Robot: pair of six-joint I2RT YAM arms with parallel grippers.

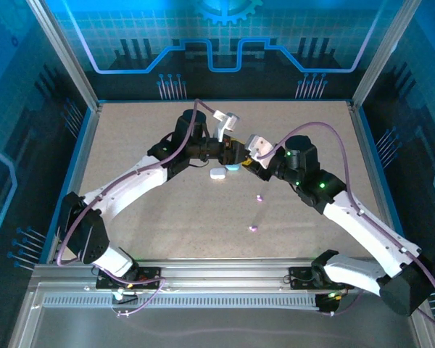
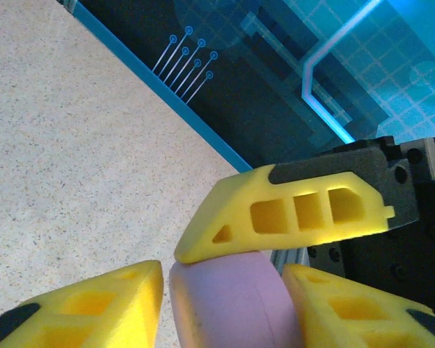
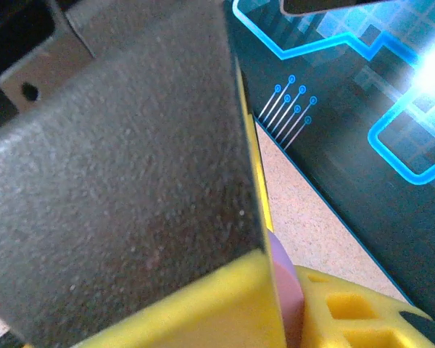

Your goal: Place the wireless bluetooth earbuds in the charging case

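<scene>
Left hand (image 2: 225, 284) is closing around pink case (image 2: 232, 315). Right hand (image 3: 286, 301) pinches it, above far-centre tabletop (image 1: 167, 210). Earbuds (image 1: 259, 197) lie loose, nearer. Step, likely: opening case. Next: part the lid, then fetch an earbud.

Counted at the bench (image 1: 167, 217): two robot arms (image 1: 130, 177) (image 1: 348, 210), two pinkish-purple earbuds (image 1: 259, 197) (image 1: 252, 228) and three cases: one white case (image 1: 217, 172), one light-blue case (image 1: 233, 167), one pink case (image 2: 232, 304).

High rear overview — two wrist close-ups
</scene>
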